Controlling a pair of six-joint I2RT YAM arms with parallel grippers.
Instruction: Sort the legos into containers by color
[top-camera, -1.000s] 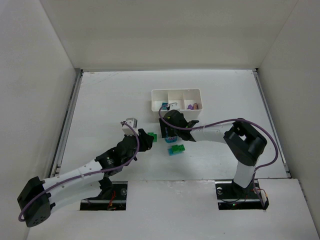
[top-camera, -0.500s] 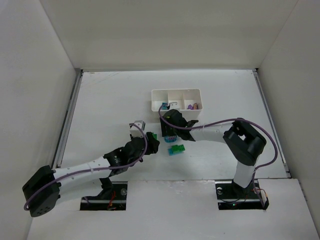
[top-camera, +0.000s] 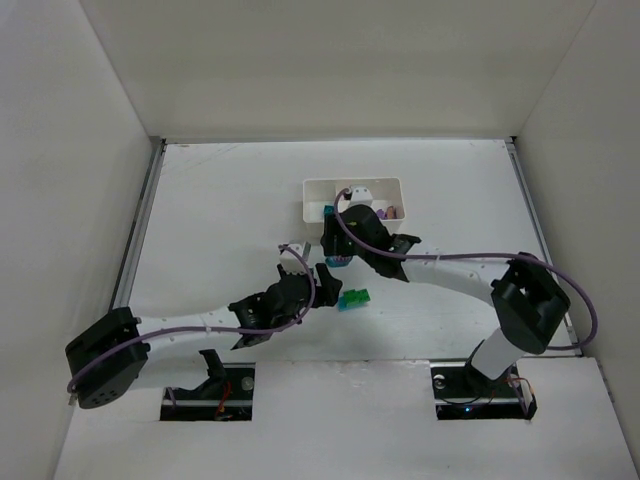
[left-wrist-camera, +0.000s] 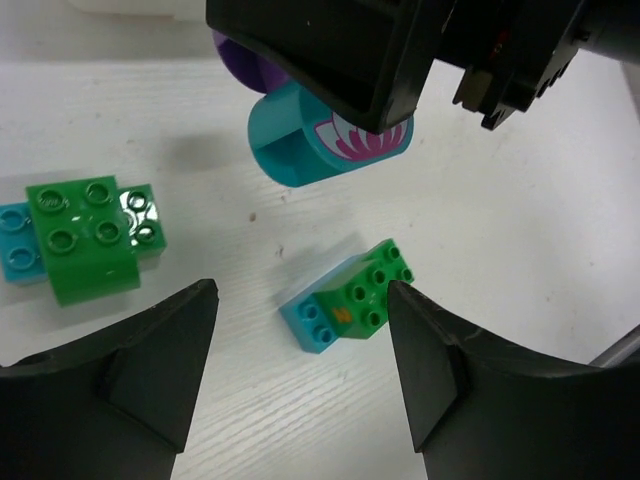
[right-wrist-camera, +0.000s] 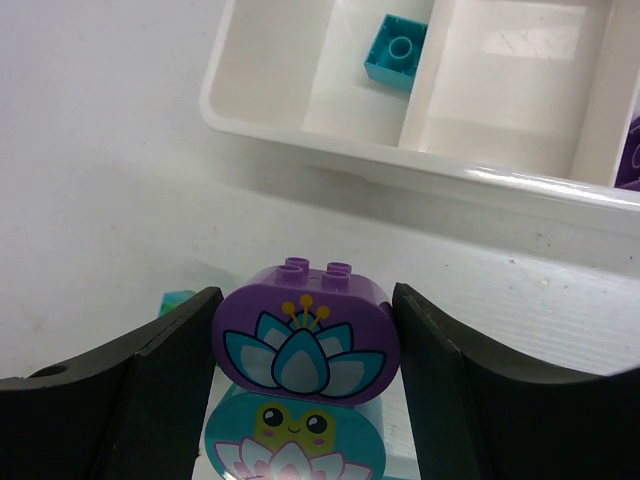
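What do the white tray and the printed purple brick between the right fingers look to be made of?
White tray: likely thin moulded plastic with a glossy finish; its rim and floor catch soft highlights. Printed purple brick: probably hard injection-moulded plastic with a smooth satin finish, judging by the crisp round studs on top and the flat lotus print on its face.
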